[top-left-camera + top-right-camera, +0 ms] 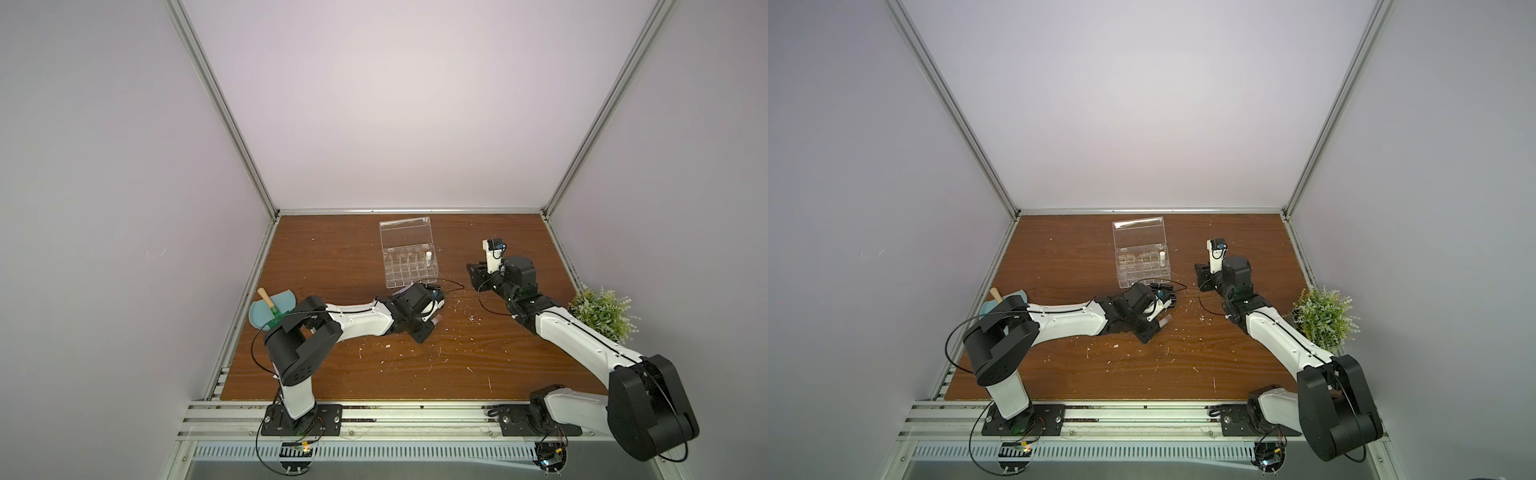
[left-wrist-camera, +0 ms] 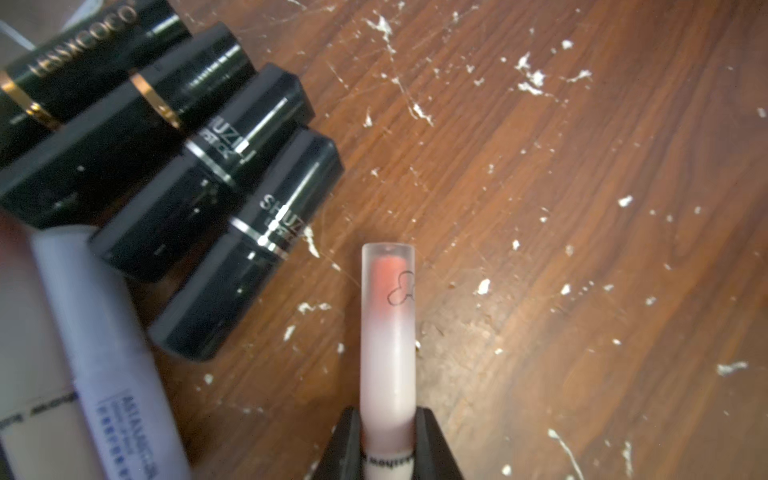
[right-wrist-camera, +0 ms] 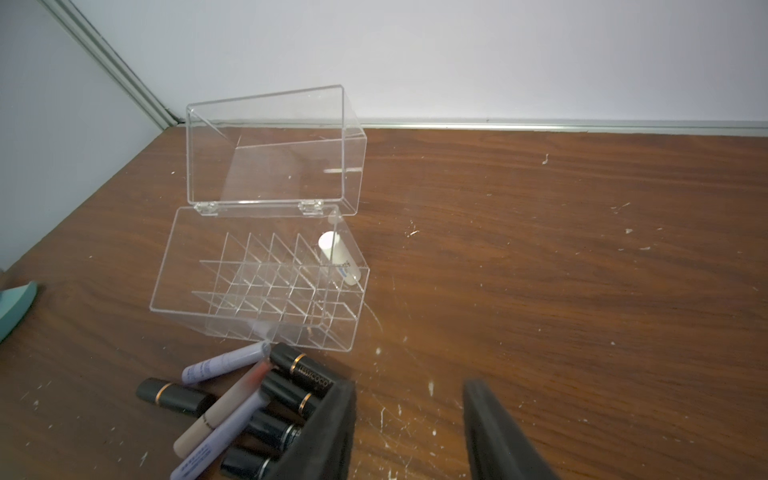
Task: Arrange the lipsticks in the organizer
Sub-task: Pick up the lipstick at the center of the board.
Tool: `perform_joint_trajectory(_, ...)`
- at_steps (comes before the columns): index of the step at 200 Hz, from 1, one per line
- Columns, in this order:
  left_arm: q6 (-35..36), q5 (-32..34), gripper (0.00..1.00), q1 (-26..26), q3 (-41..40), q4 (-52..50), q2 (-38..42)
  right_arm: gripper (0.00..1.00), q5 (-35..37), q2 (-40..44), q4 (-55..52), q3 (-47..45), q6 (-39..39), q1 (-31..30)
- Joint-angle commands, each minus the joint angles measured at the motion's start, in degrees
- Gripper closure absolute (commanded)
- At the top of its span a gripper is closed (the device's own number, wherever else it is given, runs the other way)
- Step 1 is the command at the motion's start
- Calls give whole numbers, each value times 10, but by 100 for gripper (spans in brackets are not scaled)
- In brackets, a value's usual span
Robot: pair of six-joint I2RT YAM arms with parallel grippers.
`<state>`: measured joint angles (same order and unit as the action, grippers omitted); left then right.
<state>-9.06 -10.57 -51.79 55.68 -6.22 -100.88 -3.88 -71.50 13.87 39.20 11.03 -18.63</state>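
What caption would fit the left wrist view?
Left gripper shut on a pink lipstick, black lipsticks beside it.

The clear acrylic organizer (image 3: 232, 324) stands on the counter (image 3: 540, 291) with its hinged lid (image 3: 266, 145) raised. One white lipstick (image 3: 338, 257) leans in a rear corner compartment of the grid. Just beside the organizer's front wall, gold-banded black lipsticks (image 3: 301, 370) lie heaped with lilac tubes (image 3: 226, 365) and a beige tube (image 3: 208, 424). A frosted pink lipstick (image 2: 387, 332) juts from the clamped left gripper (image 2: 387, 432).
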Motion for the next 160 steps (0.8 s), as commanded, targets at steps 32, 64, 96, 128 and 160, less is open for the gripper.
perform_joint_trajectory(32,-49,-75,80,-8,-42,49,144,42,-161,29,-60,41,19,2)
perform_joint_trajectory(64,-88,-72,80,-6,-74,99,214,32,-226,47,-78,44,37,3)
perform_joint_trajectory(96,-122,-90,80,8,-122,164,268,19,-309,57,-59,38,68,2)
perform_joint_trajectory(128,-134,-57,81,26,-152,162,302,14,-366,52,-36,39,98,2)
perform_joint_trajectory(160,-153,-38,81,41,-198,206,336,13,-462,25,30,34,152,2)
